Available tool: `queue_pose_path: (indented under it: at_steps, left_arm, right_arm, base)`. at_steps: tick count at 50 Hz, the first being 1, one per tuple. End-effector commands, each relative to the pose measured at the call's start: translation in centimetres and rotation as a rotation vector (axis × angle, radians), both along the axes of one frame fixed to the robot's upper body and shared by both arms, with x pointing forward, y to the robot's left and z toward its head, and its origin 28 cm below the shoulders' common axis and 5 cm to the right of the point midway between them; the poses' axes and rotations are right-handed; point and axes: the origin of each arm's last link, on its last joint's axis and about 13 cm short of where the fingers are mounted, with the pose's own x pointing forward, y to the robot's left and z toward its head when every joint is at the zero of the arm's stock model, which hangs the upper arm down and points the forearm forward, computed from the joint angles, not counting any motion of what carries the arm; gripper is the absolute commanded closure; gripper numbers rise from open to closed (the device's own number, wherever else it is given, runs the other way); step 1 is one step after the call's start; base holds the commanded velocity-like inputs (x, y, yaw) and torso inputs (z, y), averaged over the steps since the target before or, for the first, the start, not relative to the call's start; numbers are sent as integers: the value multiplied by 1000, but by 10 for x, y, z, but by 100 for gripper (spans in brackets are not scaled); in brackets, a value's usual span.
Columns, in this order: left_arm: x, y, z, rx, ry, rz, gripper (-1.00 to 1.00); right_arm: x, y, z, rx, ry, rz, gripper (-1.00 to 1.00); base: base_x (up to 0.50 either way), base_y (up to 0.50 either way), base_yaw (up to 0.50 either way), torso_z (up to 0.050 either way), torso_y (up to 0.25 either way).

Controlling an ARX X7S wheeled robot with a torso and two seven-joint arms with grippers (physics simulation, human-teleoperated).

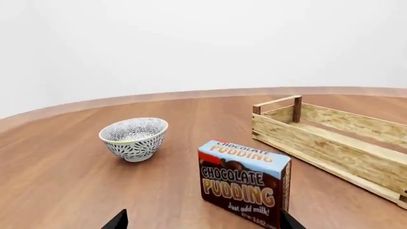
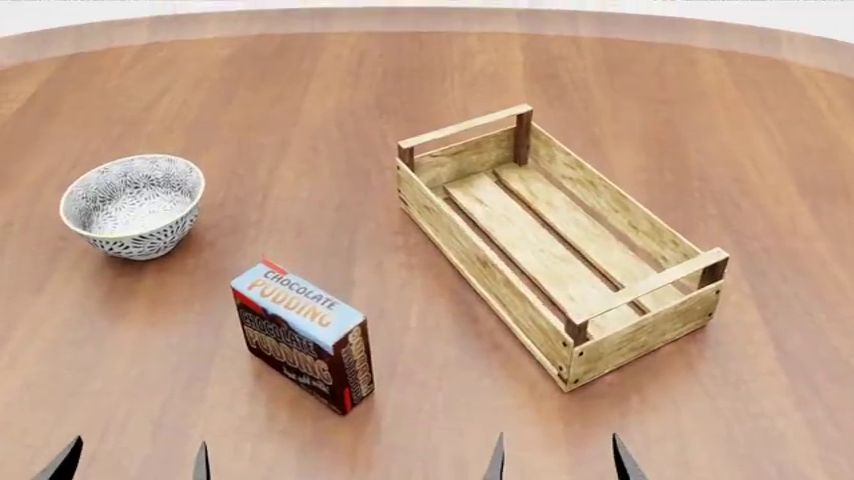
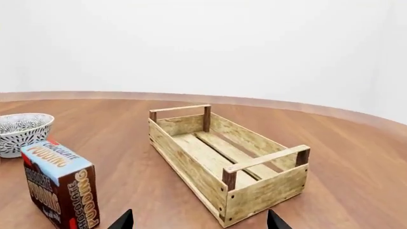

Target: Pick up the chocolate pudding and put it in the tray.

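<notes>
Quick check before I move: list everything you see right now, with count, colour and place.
chocolate pudding: one, light-blue top, brown and red sides, standing on the table between bowl and tray, nearer the robot.
tray: one, light wood with darker corner posts, empty, right of the pudding, set at an angle.
bowl: one, grey-white patterned, far left, apart from the pudding.
table: one, brown wood, under everything.
left pincer: dark fingertips at the bottom edge, open, holding nothing.
right pincer: dark fingertips at the bottom edge, open, holding nothing.

Bare table rings the chocolate pudding; bowl and tray stand apart.
</notes>
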Motion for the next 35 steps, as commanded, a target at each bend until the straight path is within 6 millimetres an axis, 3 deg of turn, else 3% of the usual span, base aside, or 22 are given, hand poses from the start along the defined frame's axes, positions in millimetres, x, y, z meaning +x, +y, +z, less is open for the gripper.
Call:
queue_pose_path:
  at_steps: [1, 35]
  left_arm:
    - [-2, -3, 4, -9, -15, -6, -100]
    - [-3, -6, 10, 9, -29, -17, -100]
  right_arm:
    - [1, -2, 1, 11, -6, -4, -100]
    - [2, -4, 13, 52, -35, -17, -100]
  base:
    - [332, 20, 0, 0, 0]
    - [380, 6, 0, 0, 0]
